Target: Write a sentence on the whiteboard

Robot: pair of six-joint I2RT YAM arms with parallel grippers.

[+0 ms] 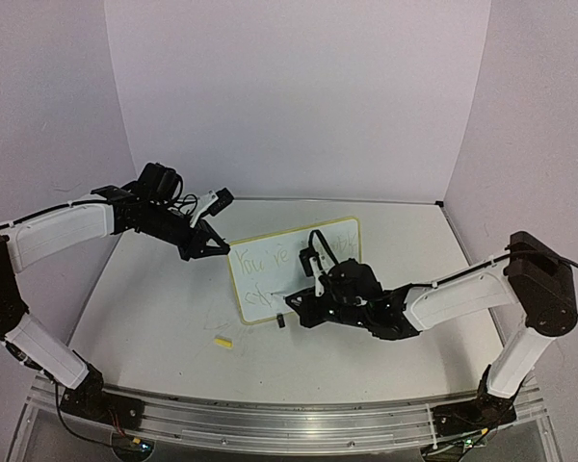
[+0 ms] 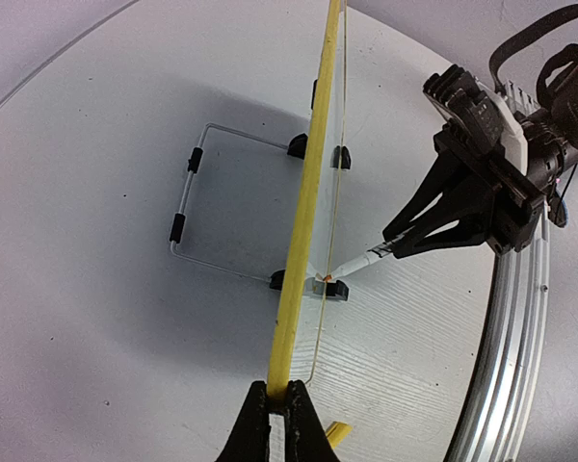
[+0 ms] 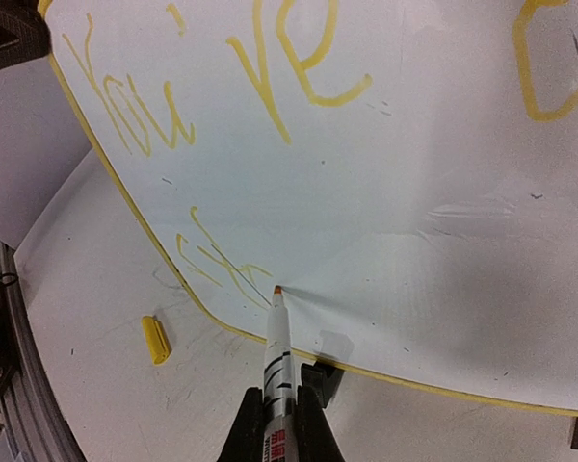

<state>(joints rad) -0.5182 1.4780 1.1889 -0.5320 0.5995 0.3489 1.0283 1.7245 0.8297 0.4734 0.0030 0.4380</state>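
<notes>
The whiteboard (image 1: 268, 289) stands tilted mid-table on black clip feet (image 3: 323, 377). My left gripper (image 1: 220, 247) is shut on its yellow rim (image 2: 303, 221) at the upper left corner, the rim pinched between the fingertips (image 2: 313, 423). My right gripper (image 3: 277, 419) is shut on a white marker (image 3: 277, 351), whose orange tip touches the board's lower left face. The sentence (image 3: 222, 87) reads "You've" in yellow on the top line, with more letters at the right edge. A second line (image 3: 217, 262) has a few strokes ending at the tip.
A yellow marker cap (image 1: 222, 341) lies on the table in front of the board's left corner. A wire stand (image 2: 188, 207) props the board from behind. An aluminium rail (image 1: 289, 419) runs along the near edge. Walls close in the back and sides.
</notes>
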